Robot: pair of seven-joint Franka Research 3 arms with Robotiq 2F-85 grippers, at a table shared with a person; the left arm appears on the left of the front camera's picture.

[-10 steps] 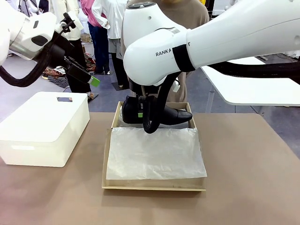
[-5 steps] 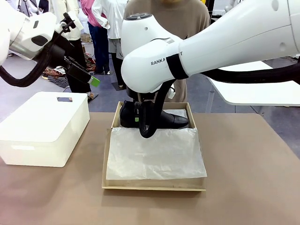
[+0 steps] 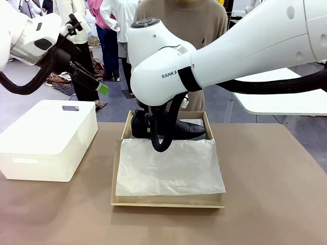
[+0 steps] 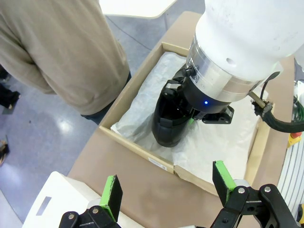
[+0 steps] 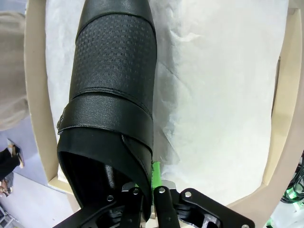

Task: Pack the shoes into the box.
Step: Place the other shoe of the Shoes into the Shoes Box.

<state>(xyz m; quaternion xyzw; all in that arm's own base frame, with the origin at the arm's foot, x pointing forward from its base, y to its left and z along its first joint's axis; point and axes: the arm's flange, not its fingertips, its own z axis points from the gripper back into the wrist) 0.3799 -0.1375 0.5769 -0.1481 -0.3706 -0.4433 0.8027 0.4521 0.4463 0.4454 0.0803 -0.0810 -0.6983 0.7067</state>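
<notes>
The right gripper (image 5: 152,183), pinching the shoe (image 5: 114,71) by the rim of its opening, holds it low along the far wall of the box (image 5: 34,109); I judge the sole should settle flat on the tissue paper (image 5: 223,95), tight to that wall, before release. The left gripper (image 4: 166,185) hangs spread, well apart. The shoe is black, textured across the front, with a smooth strap

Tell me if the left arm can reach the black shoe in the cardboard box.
Probably not cleanly: the right end effector is shut on the black leather dress shoe, with its white wrist crowding the space above it.
</notes>
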